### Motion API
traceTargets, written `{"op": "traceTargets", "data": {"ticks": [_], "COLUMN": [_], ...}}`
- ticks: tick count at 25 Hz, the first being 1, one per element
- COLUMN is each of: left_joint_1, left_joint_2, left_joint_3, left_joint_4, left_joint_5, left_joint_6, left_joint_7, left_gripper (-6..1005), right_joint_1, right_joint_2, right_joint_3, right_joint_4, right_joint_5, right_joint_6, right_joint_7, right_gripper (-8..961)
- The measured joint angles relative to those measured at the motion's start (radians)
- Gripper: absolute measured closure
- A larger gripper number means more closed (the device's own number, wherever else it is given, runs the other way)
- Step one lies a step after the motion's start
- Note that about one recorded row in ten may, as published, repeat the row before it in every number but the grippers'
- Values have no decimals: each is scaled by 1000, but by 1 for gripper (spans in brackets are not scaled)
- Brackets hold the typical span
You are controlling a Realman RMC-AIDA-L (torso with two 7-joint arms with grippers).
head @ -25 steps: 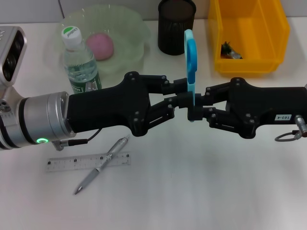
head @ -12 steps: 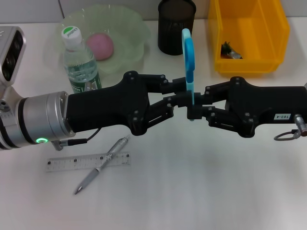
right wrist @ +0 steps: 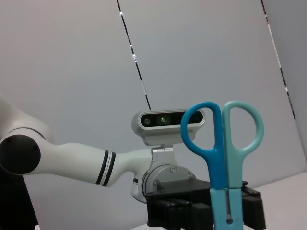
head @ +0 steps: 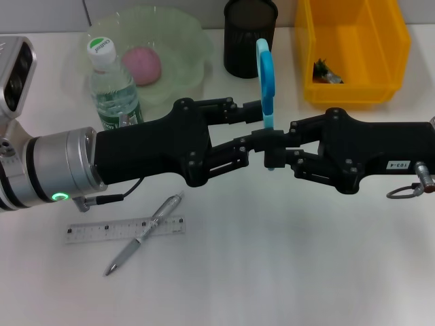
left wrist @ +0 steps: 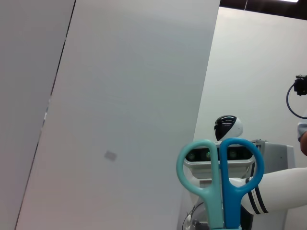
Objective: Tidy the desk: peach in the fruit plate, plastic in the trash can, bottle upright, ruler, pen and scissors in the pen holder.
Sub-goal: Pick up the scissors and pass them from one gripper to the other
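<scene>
While the left tool [head: 253, 132] lets go and the right tool [head: 277, 151] grips the scissors [head: 265, 75], peach [head: 141, 65] is plated, bottle [head: 112, 86] upright; ruler [head: 125, 229] and pen [head: 144, 233] remain on the tabletop [head: 285, 272].

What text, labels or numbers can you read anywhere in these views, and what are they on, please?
"103-4", seen upside down: white sticker on the right arm.
Green word on the bottle cap: too blurred to read.
Bottle label: print too small to read.
Ruler: scale marks and numbers too small to read.
Nothing legible on the scissors, pen, or in either wrist view.
</scene>
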Motion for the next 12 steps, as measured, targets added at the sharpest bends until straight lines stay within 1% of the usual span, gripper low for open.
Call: {"op": "traceTargets", "data": {"ticks": [2,8,11,12], "left_joint_1": [0,15,21,22], "left_joint_2": [0,1,3,3], "left_joint_3": [4,3,-2,-2], "left_joint_4": [0,0,0,0], "left_joint_5": [-10,-61,-64,-65], "left_joint_6": [0,2,5,6], "left_joint_7": [0,4,1,1], "left_gripper": [683,426,304,290], "right_joint_1": [1,-8,-12,-15], "right_joint_2": [0,1,2,2], "right_joint_3": [0,11,12,13], "right_joint_4": [0,0,0,0], "right_joint_5": [0,0,0,0], "right_joint_6": [0,4,9,17], "right_joint_7": [-1,-21,-26,-27], "right_gripper": [754,754,754,754]}}
